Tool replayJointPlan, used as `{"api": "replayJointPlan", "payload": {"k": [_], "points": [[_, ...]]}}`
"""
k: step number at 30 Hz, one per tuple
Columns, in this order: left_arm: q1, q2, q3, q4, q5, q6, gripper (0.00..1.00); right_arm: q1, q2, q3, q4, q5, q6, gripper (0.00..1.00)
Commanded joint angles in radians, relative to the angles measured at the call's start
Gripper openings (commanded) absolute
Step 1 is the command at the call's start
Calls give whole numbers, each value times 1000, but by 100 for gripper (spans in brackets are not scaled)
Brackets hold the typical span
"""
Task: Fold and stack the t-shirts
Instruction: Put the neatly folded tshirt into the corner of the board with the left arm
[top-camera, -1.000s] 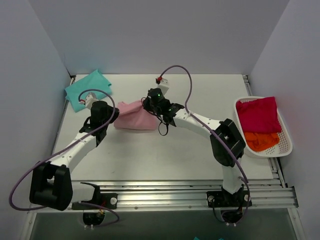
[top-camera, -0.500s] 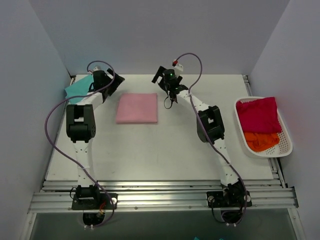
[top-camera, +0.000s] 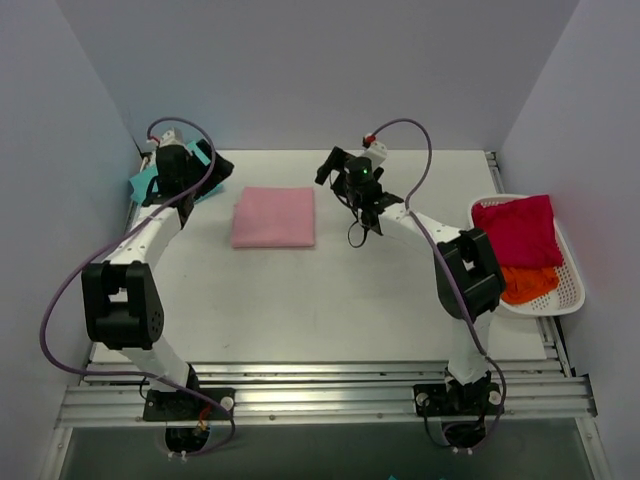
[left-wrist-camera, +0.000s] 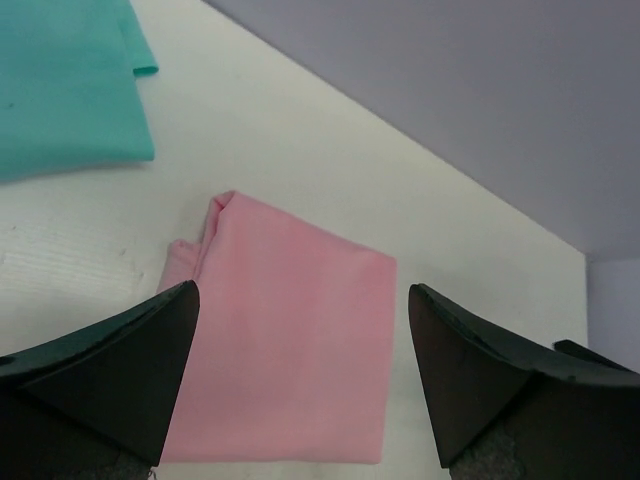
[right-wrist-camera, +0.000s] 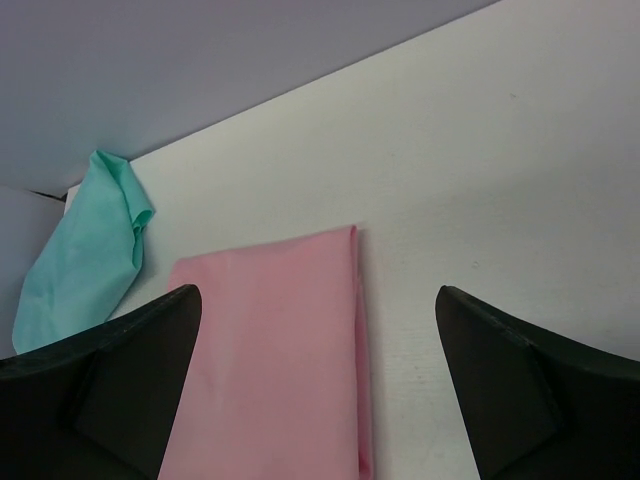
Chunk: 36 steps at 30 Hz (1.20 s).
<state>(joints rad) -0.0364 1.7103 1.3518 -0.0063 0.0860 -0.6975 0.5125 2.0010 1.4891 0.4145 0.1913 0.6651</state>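
Note:
A pale pink t-shirt (top-camera: 274, 217) lies folded into a flat rectangle at the back middle of the table (top-camera: 300, 300). It also shows in both wrist views, as the pink shirt (left-wrist-camera: 290, 350) and the pink shirt (right-wrist-camera: 270, 370). The teal t-shirt (top-camera: 141, 187) lies in the back left corner, mostly hidden under my left arm; the teal cloth (left-wrist-camera: 60, 90) and teal cloth (right-wrist-camera: 85, 260) show better at the wrists. My left gripper (top-camera: 205, 160) hovers open left of the pink shirt, holding nothing (left-wrist-camera: 302, 290). To the right of that shirt my right gripper (top-camera: 328, 165) is open and empty too (right-wrist-camera: 318, 292).
A white basket (top-camera: 560, 300) at the table's right edge holds a red cloth (top-camera: 515, 228) on an orange one (top-camera: 525, 282). Grey walls close in the back and both sides. An aluminium rail (top-camera: 320, 395) runs along the near edge.
Both grippers let go of the bunched pink shirt, which now lies flat and folded. Both arms lifted back; since then the left has swung left and the right has shifted right.

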Motion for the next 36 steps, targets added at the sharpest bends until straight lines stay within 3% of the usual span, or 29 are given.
{"api": "replayJointPlan", "payload": {"k": [1,9,12,21,23,25,28,32,36], "points": [[3,31,-101,-133,23,102,94,-15,-109,-130,53,39,27,100],[13,104,-241,-63,47,98,94,-38,-316,-331,30,69,31,100],[24,159,-269,23,136,76,94,-45,-385,-357,12,85,28,100],[-5,314,-238,121,231,-3,94,-72,-496,-423,-8,111,28,100],[-5,324,-243,146,276,-19,100,-78,-501,-429,-6,111,30,100],[-3,330,-266,198,288,-49,90,-91,-502,-435,3,108,33,100],[-7,357,-257,209,304,-59,40,-117,-502,-451,17,82,44,100],[-2,422,-224,230,342,-89,5,-157,-521,-492,49,37,62,100],[10,443,-171,215,365,-97,2,-196,-548,-530,78,7,74,100]]}}
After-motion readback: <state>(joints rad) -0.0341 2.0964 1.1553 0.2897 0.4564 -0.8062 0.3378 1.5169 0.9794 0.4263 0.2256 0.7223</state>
